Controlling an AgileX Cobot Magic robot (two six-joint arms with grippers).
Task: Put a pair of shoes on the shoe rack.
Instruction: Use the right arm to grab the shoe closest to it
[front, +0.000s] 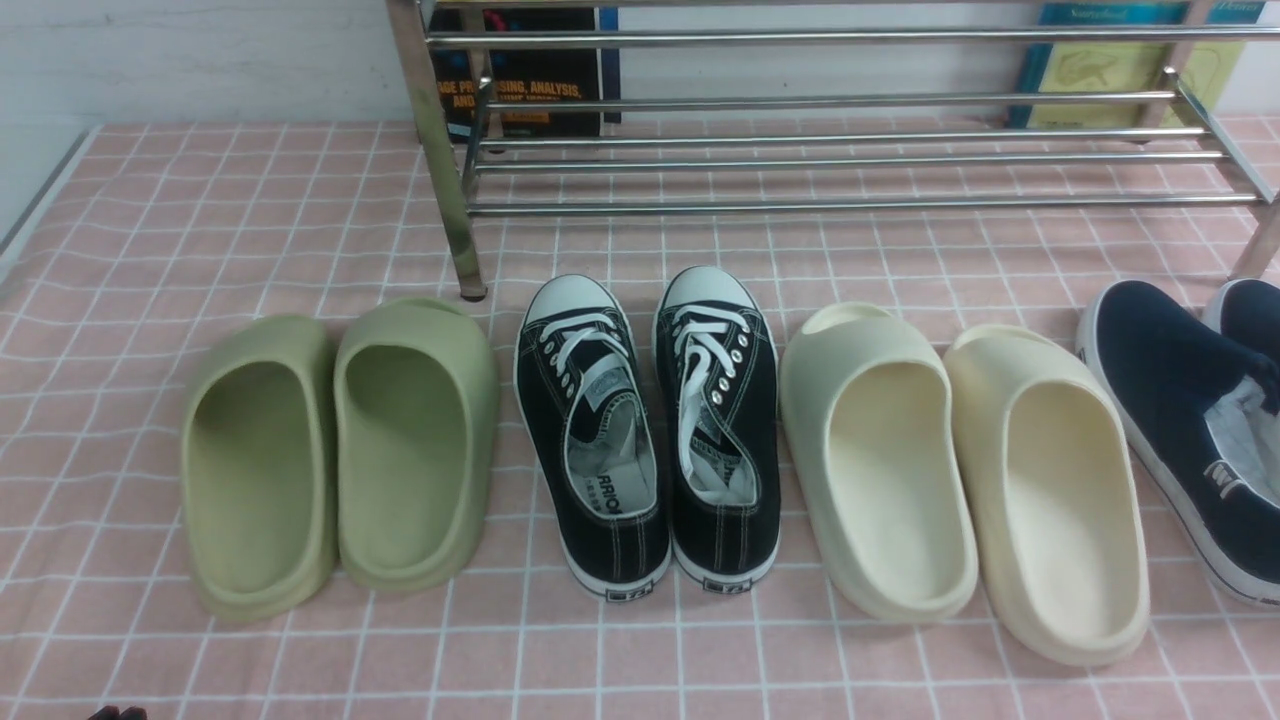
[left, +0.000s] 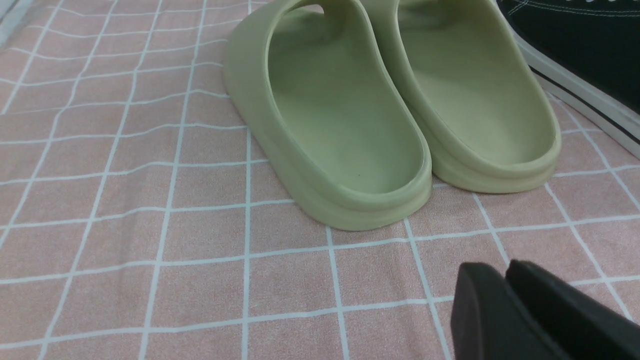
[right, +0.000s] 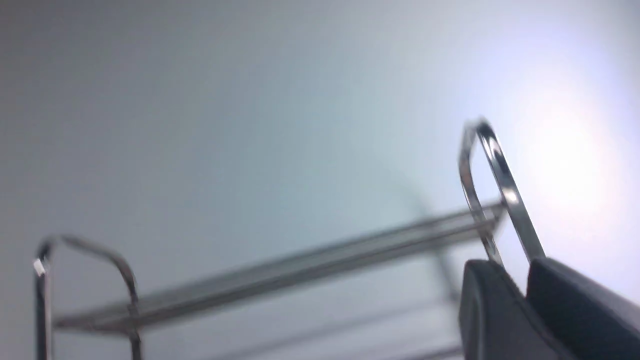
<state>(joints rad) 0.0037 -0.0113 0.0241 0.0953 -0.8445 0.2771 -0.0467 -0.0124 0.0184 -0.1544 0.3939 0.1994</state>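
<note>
Two navy-blue slip-on sneakers lie at the far right of the front view. One (front: 1170, 420) shows almost whole with its grey lining, and the other (front: 1250, 310) is cut by the frame edge. The chrome shoe rack (front: 830, 205) stands at the back with bare tubes. It also shows blurred in the right wrist view (right: 300, 265) against a pale wall. My left gripper (left: 505, 272) is shut and empty, low over the cloth just in front of the green slides. My right gripper (right: 520, 277) is part open and empty and points up toward the rack's upper frame. Of my arms, only a gripper tip shows in the front view.
On the pink checked cloth (front: 150, 220), in a row from left to right, lie green foam slides (front: 340, 450), black lace-up sneakers (front: 650, 430) and cream foam slides (front: 960, 470). Books (front: 530, 80) lean on the wall behind the rack. The table's left edge (front: 40, 200) is near.
</note>
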